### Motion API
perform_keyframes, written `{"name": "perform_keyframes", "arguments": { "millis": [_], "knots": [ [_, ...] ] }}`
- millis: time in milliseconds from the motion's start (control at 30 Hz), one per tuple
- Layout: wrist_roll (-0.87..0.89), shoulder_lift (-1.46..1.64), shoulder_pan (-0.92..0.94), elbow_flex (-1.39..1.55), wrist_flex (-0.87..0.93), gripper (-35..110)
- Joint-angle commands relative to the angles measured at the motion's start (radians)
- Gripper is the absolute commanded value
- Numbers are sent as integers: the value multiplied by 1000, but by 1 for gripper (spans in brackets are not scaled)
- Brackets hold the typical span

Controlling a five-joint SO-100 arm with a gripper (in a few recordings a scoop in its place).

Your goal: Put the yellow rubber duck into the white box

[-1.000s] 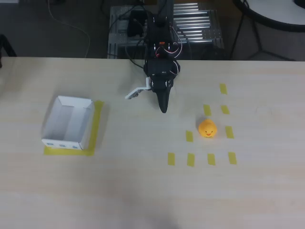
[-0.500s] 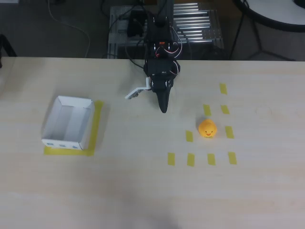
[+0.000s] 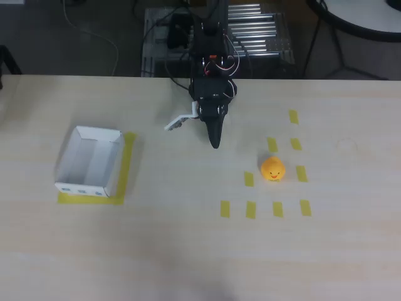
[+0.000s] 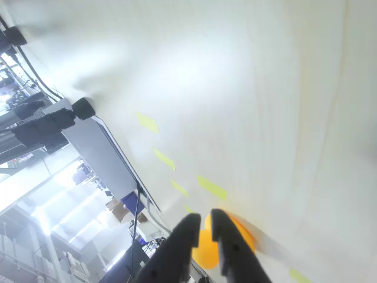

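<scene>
The pale wooden table (image 3: 188,251) carried the shallow white cardboard box (image 3: 89,161) at its left in the overhead view. The black two-finger gripper (image 3: 215,143) hung clenched, empty. The small yellow rubber duck (image 3: 272,168) sat apart, among yellow tape strips (image 3: 249,179).

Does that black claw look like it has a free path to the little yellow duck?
Probably yes. The gripper hangs apart from the yellow rubber duck, with bare table between them; flat tape strips around the duck shouldn't block it.
</scene>
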Motion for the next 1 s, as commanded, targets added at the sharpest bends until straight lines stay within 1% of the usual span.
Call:
{"name": "perform_keyframes", "arguments": {
  "millis": [0, 167, 267, 400, 467, 533, 600, 667, 700, 800, 833, 867, 967],
  "knots": [
    [3, 51, -3, 15, 14, 0],
    [-14, 51, -15, 14, 14, 0],
    [-63, -34, -20, -43, -26, 0],
    [-172, -330, 0, -373, -46, 0],
    [-256, -523, -25, -615, 37, 0],
    [-400, -689, -80, -833, 138, 0],
    [-469, -819, -130, -1006, 239, 8],
    [-531, -917, -156, -1117, 291, 22],
    [-566, -965, -173, -1155, 310, 28],
    [-718, -1098, -244, -1221, 347, 36],
    [-759, -1144, -270, -1239, 357, 46],
    [-796, -1198, -299, -1262, 379, 50],
    [-798, -1355, -351, -1371, 422, 49]
  ]
}}
